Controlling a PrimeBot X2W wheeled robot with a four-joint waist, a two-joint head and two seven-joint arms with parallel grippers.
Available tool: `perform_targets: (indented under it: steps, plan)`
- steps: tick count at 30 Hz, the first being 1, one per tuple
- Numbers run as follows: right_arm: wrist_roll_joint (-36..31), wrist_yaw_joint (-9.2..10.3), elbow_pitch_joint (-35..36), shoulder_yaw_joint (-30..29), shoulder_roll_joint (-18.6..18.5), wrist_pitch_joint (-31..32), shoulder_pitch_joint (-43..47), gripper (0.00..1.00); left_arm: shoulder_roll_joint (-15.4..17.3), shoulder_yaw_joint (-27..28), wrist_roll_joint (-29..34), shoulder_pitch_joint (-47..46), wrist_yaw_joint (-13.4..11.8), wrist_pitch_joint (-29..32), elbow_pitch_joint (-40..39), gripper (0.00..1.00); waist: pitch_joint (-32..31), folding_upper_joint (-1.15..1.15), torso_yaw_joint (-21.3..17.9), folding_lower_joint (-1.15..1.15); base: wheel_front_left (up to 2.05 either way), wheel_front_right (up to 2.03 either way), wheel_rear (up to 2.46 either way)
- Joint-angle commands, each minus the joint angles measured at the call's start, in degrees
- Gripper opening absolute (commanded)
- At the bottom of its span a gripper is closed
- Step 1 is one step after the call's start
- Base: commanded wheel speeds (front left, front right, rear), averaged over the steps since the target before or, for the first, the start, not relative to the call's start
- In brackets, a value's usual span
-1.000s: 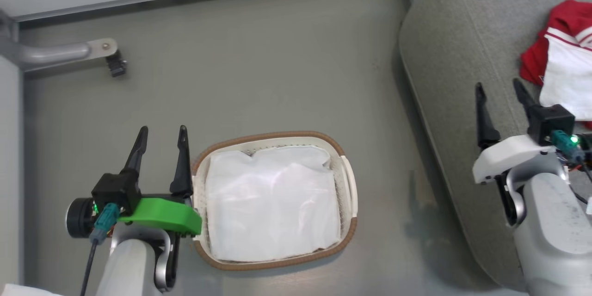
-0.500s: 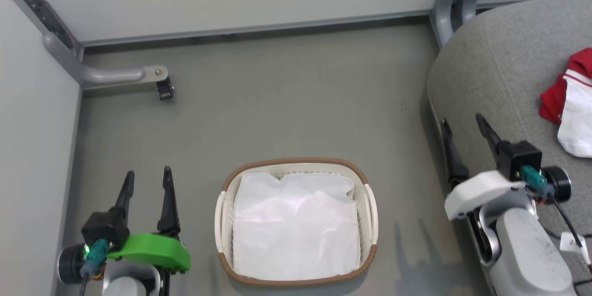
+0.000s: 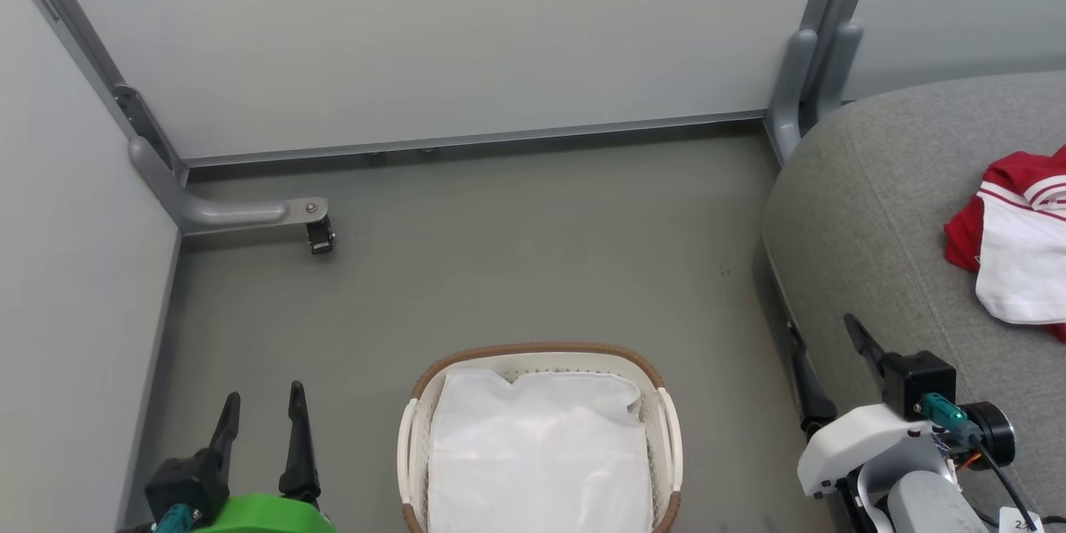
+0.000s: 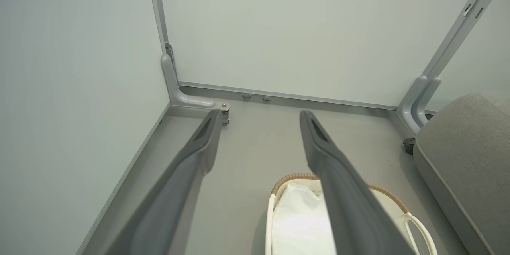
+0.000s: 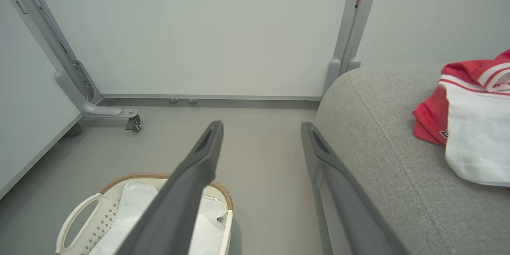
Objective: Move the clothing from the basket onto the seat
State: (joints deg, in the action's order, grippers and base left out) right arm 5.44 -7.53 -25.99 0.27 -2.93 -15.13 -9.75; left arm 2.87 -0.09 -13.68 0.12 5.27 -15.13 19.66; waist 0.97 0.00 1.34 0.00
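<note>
Camera tilted up, left gripper (image 4: 259, 112) and right gripper (image 5: 261, 125) spread, empty, right wrist shows clothing (image 5: 430, 117) on seat (image 5: 378, 135)

The clothing (image 3: 1018, 262) lies on the seat (image 3: 866, 208), right of the basket (image 3: 541, 347).

A partitioned test booth — pale panels (image 3: 433, 42) on grey wheeled frames (image 3: 233, 212), bare grey floor (image 3: 516, 250).
</note>
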Motion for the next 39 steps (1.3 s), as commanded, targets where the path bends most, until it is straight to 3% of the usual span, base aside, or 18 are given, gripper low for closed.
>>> perform_targets:
  steps: [1,3,4,8,39]
  plan:
    - [0.22,0.08,-0.16,-0.05,-0.16,-0.02,0.89,1.00,0.12,-0.16,-0.35,1.02,-0.09,-0.01,-0.15,1.00,-0.28,0.00,0.20,0.00,0.00,0.00,0.00]
    - [0.09,0.08,-0.29,-0.02,-0.14,-0.02,0.99,1.00,0.12,-0.44,-0.92,0.99,0.12,-0.01,-0.24,1.00,-0.32,0.00,0.50,0.00,0.00,0.00,0.00]
    - [0.02,0.00,-0.41,0.01,0.09,0.01,0.03,0.00,-0.04,-0.35,-0.71,0.43,0.03,0.01,0.06,0.00,-0.30,0.00,0.41,0.00,0.00,0.00,0.00]
    - [0.48,0.00,-2.15,-0.06,0.56,0.30,0.54,0.00,-0.31,-0.17,-1.16,0.47,0.04,0.23,2.01,0.00,-0.33,0.00,0.41,0.00,0.00,0.00,0.00]
    - [32.64,0.02,3.34,-2.57,0.32,8.23,1.67,0.00,-0.15,2.37,-29.97,-2.29,0.87,8.18,-0.98,0.00,-0.44,0.00,-0.02,0.00,0.00,0.00,0.00]
